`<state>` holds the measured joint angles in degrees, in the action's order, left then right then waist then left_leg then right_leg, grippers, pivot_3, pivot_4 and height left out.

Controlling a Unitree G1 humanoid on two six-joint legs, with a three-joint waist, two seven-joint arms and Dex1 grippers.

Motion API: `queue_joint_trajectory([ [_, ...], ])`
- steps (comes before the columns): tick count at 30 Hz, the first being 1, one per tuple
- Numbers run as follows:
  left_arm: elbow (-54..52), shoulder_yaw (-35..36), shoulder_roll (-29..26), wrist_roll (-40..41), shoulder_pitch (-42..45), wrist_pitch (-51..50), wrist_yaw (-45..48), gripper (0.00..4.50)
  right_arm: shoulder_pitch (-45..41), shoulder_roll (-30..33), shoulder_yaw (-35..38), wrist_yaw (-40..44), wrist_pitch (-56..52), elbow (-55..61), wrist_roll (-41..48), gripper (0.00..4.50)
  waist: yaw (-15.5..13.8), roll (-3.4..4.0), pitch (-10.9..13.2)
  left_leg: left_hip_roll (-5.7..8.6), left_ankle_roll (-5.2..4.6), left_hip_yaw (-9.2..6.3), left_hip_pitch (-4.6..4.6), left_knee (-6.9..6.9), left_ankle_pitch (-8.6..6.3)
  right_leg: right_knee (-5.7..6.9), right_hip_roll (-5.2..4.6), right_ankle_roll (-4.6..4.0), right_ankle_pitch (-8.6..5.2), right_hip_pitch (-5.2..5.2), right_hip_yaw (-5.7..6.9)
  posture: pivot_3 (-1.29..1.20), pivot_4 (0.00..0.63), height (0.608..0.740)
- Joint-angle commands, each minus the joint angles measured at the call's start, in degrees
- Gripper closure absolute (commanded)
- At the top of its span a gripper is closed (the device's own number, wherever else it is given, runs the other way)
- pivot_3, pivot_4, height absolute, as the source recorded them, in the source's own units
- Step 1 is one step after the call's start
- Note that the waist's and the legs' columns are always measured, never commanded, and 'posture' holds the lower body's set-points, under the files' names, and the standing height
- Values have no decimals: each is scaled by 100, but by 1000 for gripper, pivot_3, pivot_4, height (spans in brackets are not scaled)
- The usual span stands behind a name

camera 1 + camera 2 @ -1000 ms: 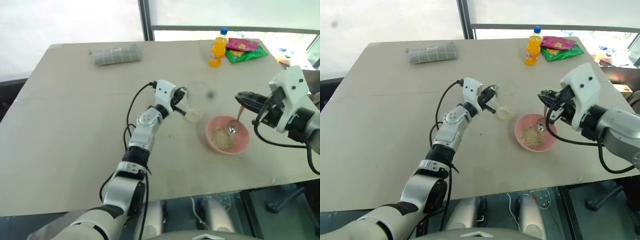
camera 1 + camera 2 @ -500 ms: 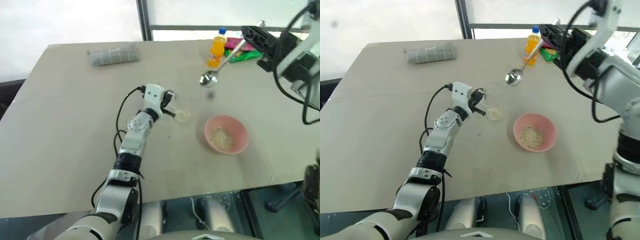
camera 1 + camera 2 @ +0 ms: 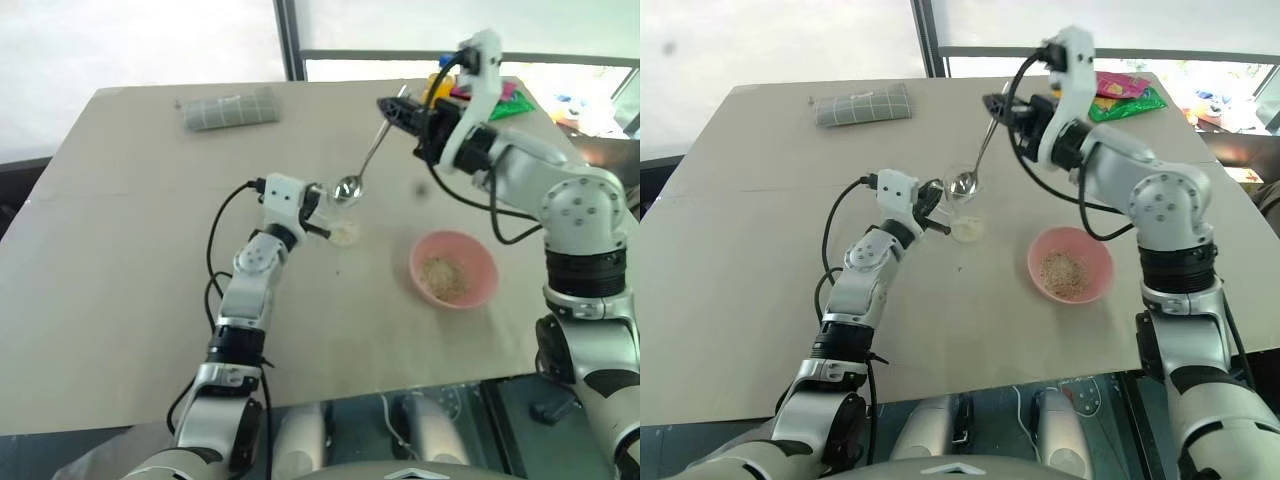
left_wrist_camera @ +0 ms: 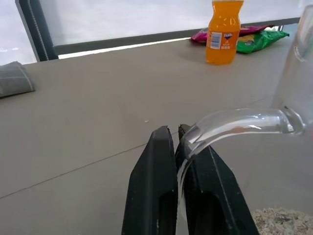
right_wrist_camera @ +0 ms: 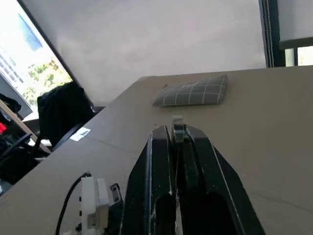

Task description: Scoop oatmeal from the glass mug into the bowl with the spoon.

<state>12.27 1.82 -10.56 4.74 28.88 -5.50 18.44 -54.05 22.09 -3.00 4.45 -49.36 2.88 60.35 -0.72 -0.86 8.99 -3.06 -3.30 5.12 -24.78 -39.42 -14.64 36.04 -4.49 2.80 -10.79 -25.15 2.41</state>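
Spoon (image 3: 362,170) is clamped by its handle top in my R gripper (image 3: 392,108), fingers shut tight on it, held up in the air over mid-table. Long axis runs from the gripper, far-right and high, down toward near-left, w/ the small oval bowl end lowest, sitting right at the rim of the glass mug (image 3: 961,203); can't tell if it's just above the mouth or already a bit inside. Spoon bowl looks empty from here, not sure. L gripper (image 4: 177,147) is pinched on the mug handle, fingers together w/ the glass loop between them, holding the mug upright on the table, left of centre. Oatmeal (image 4: 283,219) still lies as a low pale layer in the mug bottom, so target is straight down from the spoon tip, a good way below the rim. Next move, as I read it: push the spoon along its own axis, down and a bit left into the mug, then let go of it. Mug mouth is narrow vs the slanted handle, so risk is clipping the rim and tipping it; L grip should take that. Bowl (image 3: 478,287) is right and nearer, well apart from the mug, already w/ a small heap of flakes in it. R arm leaves the spoon in the mug; L arm stays on the mug.
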Motion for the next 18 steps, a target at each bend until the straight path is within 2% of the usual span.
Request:
queue_joint_trajectory([
  [1,-415,48,-11,80,5,-16,-50,4495,-82,-57,52,329,111,47,-407,4145,-7,0,0,0,6,0,0,0,4,0,-1,0,0,0,0,0,150,740],
  [2,-431,49,-12,82,-1,-34,-54,4500,-93,-97,85,370,93,21,-467,3761,-6,0,0,1,12,0,0,0,7,-1,-1,0,0,1,0,0,150,740],
  [3,-436,46,-16,70,-9,-34,-63,4500,-107,-125,122,412,87,15,-526,3568,-2,0,0,1,12,2,0,0,7,-3,-1,0,0,1,0,0,150,740],
  [4,-429,44,-24,35,-18,-13,-95,4500,-127,-170,202,446,94,23,-542,3141,1,0,0,1,12,2,0,0,7,-3,-1,0,0,1,0,0,150,740],
  [9,-376,26,-56,28,-90,74,-67,4500,-202,-296,580,380,190,75,-790,645,1,0,0,0,15,1,2,1,9,0,0,0,0,0,0,0,150,740],
  [12,-359,6,-63,49,-104,135,-18,4500,-150,-290,700,383,222,126,-1001,645,5,0,0,0,14,2,3,1,8,0,0,0,0,1,0,0,150,740],
  [14,-322,-24,-72,49,-88,212,34,3759,-97,-316,763,384,189,178,-1079,613,9,0,0,0,14,2,4,1,8,1,0,0,0,1,0,0,150,740],
  [15,-312,-14,-56,66,-82,207,27,3540,-75,-331,795,377,165,204,-1102,613,9,0,0,0,14,2,4,1,8,2,1,0,0,0,0,0,150,740],
  [18,-307,-3,-64,52,-82,219,31,2236,-31,-371,849,371,109,272,-1163,613,10,0,0,0,14,2,4,2,8,3,1,0,0,0,0,0,150,740],
])
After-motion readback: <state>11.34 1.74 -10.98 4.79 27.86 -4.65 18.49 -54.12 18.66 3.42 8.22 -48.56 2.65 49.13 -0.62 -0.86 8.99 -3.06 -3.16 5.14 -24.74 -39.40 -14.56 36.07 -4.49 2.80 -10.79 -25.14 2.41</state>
